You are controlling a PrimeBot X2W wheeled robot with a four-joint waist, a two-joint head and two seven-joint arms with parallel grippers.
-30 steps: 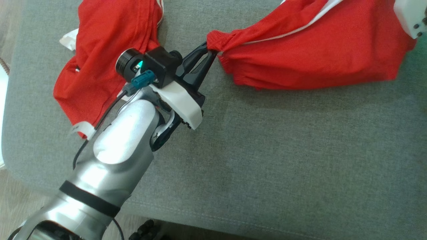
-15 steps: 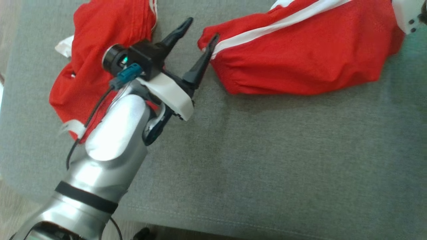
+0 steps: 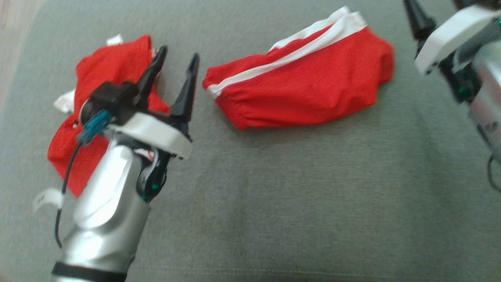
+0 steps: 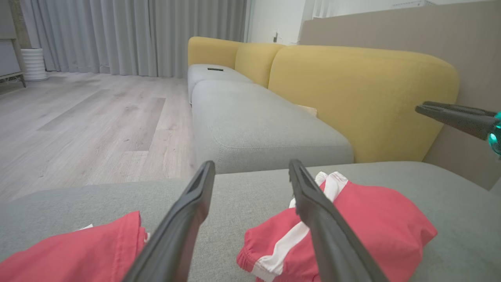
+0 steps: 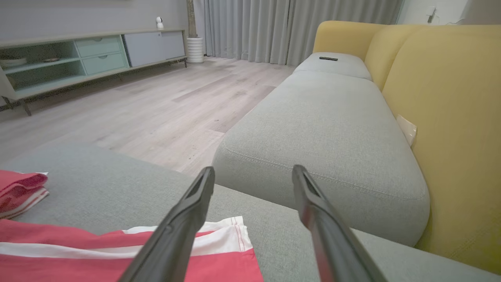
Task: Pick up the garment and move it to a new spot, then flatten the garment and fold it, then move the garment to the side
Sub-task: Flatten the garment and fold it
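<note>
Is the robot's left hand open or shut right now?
Open: the left gripper has its two fingers spread apart, with nothing between them.

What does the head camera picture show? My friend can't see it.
A red garment with a white stripe lies bunched on a grey cushion, with nothing touching it. The left gripper hangs open just beside its left end, partly covering a second red cloth. The right arm shows at the upper right.

two red garments (image 3: 305, 90) (image 3: 98, 66) — two claws (image 3: 178, 53) (image 5: 253, 169), each with two dark fingers (image 4: 313, 203).
</note>
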